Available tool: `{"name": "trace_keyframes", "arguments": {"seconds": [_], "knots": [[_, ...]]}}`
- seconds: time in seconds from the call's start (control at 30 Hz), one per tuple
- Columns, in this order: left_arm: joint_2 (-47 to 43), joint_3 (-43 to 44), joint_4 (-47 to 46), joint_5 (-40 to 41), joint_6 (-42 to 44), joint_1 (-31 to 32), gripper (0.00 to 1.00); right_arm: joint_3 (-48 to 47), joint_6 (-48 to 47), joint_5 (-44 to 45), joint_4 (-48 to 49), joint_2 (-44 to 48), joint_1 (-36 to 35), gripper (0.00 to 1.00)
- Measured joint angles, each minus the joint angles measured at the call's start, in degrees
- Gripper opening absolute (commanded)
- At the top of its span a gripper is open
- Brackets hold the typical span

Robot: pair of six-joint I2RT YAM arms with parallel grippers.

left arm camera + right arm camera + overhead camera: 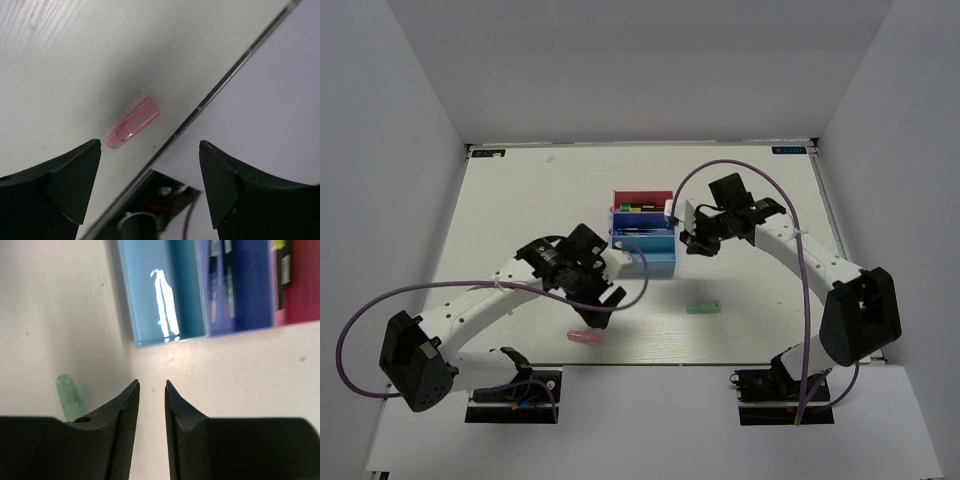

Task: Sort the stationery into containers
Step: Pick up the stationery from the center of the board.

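A pink capsule (585, 338) lies near the table's front edge. In the left wrist view it (132, 123) sits just ahead of my left gripper (150, 145), which is wide open and empty above it (600, 300). A mint-green capsule (703, 308) lies right of centre; the right wrist view shows its end (70, 392). The joined trays are magenta-red (642, 197), dark blue (670, 222) and light blue (655, 262). Highlighters (638, 208) lie in the red one, pens (220, 270) in the dark blue one. My right gripper (151, 384) hovers beside the light blue tray (150, 290), jaws slightly apart and empty.
The table's front edge (215, 92) runs right next to the pink capsule, with the left arm's base mount (150, 210) below it. White walls enclose the table on the left, back and right. Purple cables loop off both arms.
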State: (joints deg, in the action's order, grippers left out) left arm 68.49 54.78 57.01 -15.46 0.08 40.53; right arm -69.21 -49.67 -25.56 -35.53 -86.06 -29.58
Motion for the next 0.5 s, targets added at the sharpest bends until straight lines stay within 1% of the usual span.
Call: {"name": "trace_keyframes", "arguments": {"seconds": [0.03,0.07,0.17,0.33,0.5], "knots": [[1.0,1.2,1.1,0.4,4.8,1.7,0.86,1.8,0.1,-0.5,0.3,0.7,0.6,0.31],[1.9,1.3,1.5,0.5,8.8,3.3,0.79,3.7,0.5,-1.2,0.6,1.1,1.4,0.31],[4.9,-0.2,2.3,1.0,18.6,6.0,0.69,6.5,1.4,-2.7,1.3,1.5,2.9,0.32],[6.2,-6.3,0.4,2.5,28.4,6.6,0.69,10.6,2.5,-4.9,2.4,5.0,5.5,0.32],[8.4,-8.9,-2.3,7.0,32.8,9.4,0.67,12.1,2.9,-7.3,2.7,8.1,8.3,0.32]]}}
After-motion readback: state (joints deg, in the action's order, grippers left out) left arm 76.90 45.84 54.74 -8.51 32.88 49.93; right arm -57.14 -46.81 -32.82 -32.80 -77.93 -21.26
